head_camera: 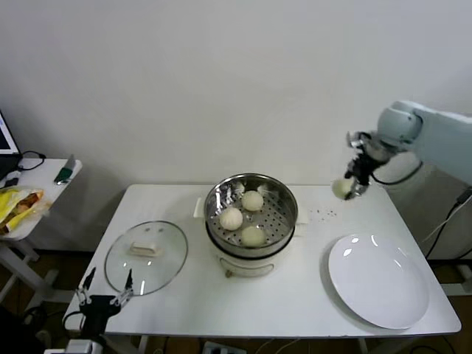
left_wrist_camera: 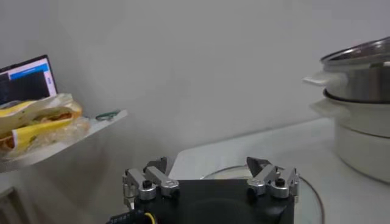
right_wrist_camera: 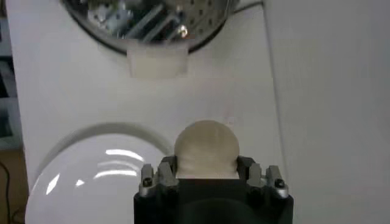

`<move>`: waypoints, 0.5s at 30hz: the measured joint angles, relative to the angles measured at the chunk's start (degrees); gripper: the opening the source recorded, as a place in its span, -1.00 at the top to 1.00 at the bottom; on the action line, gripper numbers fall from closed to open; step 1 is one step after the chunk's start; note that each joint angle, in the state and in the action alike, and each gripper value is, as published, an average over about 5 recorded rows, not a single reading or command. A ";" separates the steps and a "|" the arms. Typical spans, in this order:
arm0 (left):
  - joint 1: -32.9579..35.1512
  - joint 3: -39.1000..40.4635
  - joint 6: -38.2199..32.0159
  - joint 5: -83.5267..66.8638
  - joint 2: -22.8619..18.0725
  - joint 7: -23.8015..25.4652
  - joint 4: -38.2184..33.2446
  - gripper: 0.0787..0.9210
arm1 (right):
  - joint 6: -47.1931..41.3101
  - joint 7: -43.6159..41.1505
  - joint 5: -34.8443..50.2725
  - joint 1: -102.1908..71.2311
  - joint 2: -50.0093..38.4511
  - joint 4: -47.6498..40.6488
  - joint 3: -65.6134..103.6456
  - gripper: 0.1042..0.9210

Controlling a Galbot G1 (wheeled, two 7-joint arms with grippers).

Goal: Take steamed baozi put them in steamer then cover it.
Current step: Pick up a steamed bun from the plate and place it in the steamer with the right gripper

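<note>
Three cream baozi (head_camera: 242, 217) lie in the open steel steamer (head_camera: 251, 215); a fourth baozi (head_camera: 341, 188) is raised above the worktop. The glass cover (head_camera: 146, 257) lies flat beside the steamer.

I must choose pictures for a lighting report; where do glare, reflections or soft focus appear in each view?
Head view: bright ceiling-light glare streaks on the flat round white plate and on the round clear glass lid. Right wrist view: the same glare on the plate; mirror-like reflections in the shiny round steel steamer. Left wrist view: the laptop screen and yellow food packet look soft.
</note>
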 measured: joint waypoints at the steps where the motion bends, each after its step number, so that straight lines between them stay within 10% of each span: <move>1: 0.08 0.01 -0.05 0.02 0.02 0.01 -0.14 -0.77 | -0.30 0.19 1.45 0.86 1.49 -0.07 -0.68 -0.28; 15: 1.12 -0.10 -0.78 -0.30 0.88 0.04 -0.25 -0.77 | -4.49 3.99 11.49 1.82 16.26 0.09 -5.84 -0.28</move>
